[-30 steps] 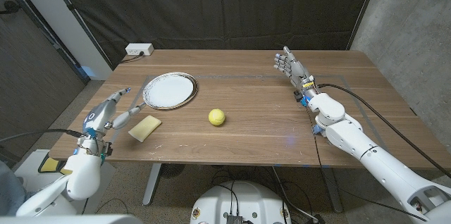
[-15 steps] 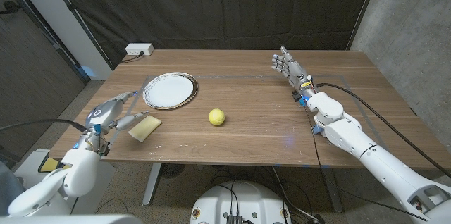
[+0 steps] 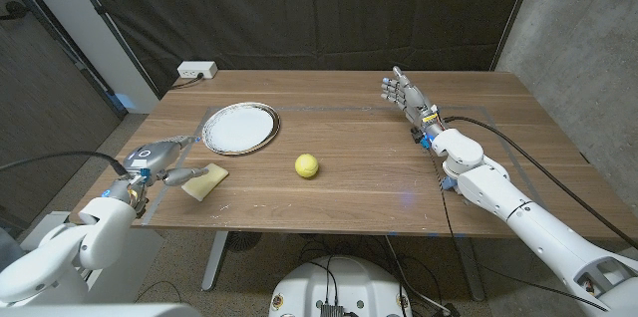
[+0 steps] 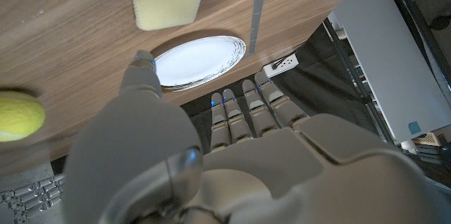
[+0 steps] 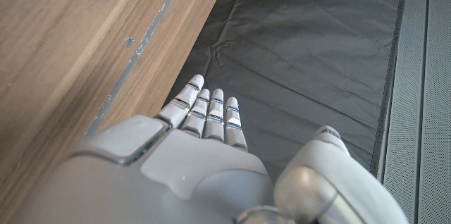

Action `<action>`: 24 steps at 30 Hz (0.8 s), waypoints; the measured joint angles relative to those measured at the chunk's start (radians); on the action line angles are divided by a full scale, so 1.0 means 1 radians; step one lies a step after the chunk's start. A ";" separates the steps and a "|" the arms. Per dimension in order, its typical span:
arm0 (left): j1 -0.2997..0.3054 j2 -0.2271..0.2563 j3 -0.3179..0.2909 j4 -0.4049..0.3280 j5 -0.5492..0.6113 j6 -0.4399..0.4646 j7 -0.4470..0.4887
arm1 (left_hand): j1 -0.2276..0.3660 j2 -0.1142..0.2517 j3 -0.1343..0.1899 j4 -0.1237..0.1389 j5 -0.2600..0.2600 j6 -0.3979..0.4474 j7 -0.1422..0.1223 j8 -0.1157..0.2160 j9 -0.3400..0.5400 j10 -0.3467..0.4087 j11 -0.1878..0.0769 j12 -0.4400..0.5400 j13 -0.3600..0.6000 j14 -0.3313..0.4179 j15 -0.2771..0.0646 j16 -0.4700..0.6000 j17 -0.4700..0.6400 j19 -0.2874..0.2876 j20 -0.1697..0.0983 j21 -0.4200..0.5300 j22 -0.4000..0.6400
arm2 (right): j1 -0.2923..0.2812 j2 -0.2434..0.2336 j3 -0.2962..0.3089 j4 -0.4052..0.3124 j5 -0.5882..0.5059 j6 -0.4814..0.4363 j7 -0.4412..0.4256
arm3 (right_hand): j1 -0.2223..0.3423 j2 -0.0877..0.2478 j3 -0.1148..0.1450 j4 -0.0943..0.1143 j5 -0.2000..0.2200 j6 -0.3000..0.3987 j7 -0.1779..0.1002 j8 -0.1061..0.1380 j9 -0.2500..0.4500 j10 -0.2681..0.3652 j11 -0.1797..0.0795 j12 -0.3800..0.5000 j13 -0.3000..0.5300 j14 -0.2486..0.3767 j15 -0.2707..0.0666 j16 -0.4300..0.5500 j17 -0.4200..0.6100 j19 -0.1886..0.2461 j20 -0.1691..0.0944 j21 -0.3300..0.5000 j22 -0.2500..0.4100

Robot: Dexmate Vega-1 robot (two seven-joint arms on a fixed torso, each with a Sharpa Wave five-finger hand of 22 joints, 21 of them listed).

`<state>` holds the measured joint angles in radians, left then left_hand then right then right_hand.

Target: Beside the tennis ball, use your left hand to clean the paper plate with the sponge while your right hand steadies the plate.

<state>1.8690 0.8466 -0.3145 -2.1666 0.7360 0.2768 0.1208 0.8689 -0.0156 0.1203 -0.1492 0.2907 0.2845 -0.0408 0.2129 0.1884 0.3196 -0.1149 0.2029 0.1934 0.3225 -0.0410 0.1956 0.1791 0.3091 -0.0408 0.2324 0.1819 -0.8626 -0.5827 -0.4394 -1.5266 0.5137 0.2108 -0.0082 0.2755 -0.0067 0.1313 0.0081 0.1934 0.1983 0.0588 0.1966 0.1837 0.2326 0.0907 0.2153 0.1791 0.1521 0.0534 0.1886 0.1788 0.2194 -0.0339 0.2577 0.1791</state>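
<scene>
The job is just starting: the left hand (image 3: 169, 160) needs to pick up the soft yellow rectangle sponge (image 3: 204, 180) first, and that is not done yet. The left hand hangs just beside the sponge, at the near left edge of the brown wooden table (image 3: 359, 158). Its fingers are straight and apart, and it holds nothing; I cannot tell if a fingertip touches the sponge. The round white paper plate (image 3: 240, 127) lies a little past the left hand's fingertips, farther from the robot. The fuzzy yellow-green tennis ball (image 3: 306, 165) sits near the sponge, on the side away from the left hand. The right hand (image 3: 409, 96) is well apart from the plate, across the table, held up with its fingers open and empty. Next, the left hand should probably close around the sponge, and the right hand has to travel over to the plate to hold it.
</scene>
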 measured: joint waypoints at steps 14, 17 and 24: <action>-0.039 0.063 -0.032 -0.065 0.122 0.031 -0.251 | 0.039 -0.015 -0.004 -0.004 -0.008 -0.047 0.002 -0.010 0.005 -0.028 0.007 -0.008 0.000 -0.023 -0.002 -0.008 0.005 0.026 0.026 -0.001 0.002 | 0.017 0.008 -0.001 0.026 0.027 -0.008 0.027 | -0.004 0.004 0.000 0.000 0.000 0.000 0.000 0.000 0.000 0.000 0.000 0.000 0.000 0.000 0.000 0.000 0.000 0.000 0.000 0.000 0.000; -0.062 0.081 -0.025 -0.068 0.144 0.035 -0.324 | 0.047 -0.007 -0.004 -0.004 -0.014 -0.048 0.002 -0.012 0.005 -0.039 0.019 -0.008 0.000 -0.030 -0.001 -0.008 0.005 0.029 0.029 -0.001 0.002 | 0.025 0.014 -0.003 0.039 0.036 -0.010 0.037 | -0.004 0.004 0.000 0.000 0.000 0.000 0.000 0.000 0.000 0.000 0.000 0.000 0.000 0.000 0.000 0.000 0.000 0.000 0.000 0.000 0.000; -0.129 0.134 0.018 -0.067 0.166 0.035 -0.437 | 0.047 -0.008 -0.004 -0.004 -0.017 -0.063 0.007 -0.018 0.005 -0.049 0.018 -0.008 0.002 -0.032 0.000 -0.008 0.010 0.025 0.025 -0.001 0.002 | 0.045 0.030 -0.008 0.071 0.057 -0.011 0.067 | -0.004 0.004 0.000 0.000 0.000 0.000 0.000 0.000 0.000 0.000 0.000 0.000 0.000 0.000 0.000 0.000 0.000 0.000 0.000 -0.007 0.000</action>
<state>1.7404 0.9802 -0.2963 -2.2331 0.9017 0.3117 -0.3166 0.9162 -0.0232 0.1161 -0.1532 0.2735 0.2212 -0.0338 0.1949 0.1934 0.2704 -0.0968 0.1953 0.1951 0.2907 -0.0411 0.1879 0.1888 0.3337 -0.0162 0.2319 0.1843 -0.8175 -0.5527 -0.4474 -1.4554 0.5709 0.1995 0.0583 0.2719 -0.0031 0.1313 0.0082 0.1934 0.1982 0.0588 0.1966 0.1836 0.2326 0.0907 0.2153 0.1790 0.1521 0.0534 0.1886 0.1788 0.2193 -0.0339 0.2509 0.1791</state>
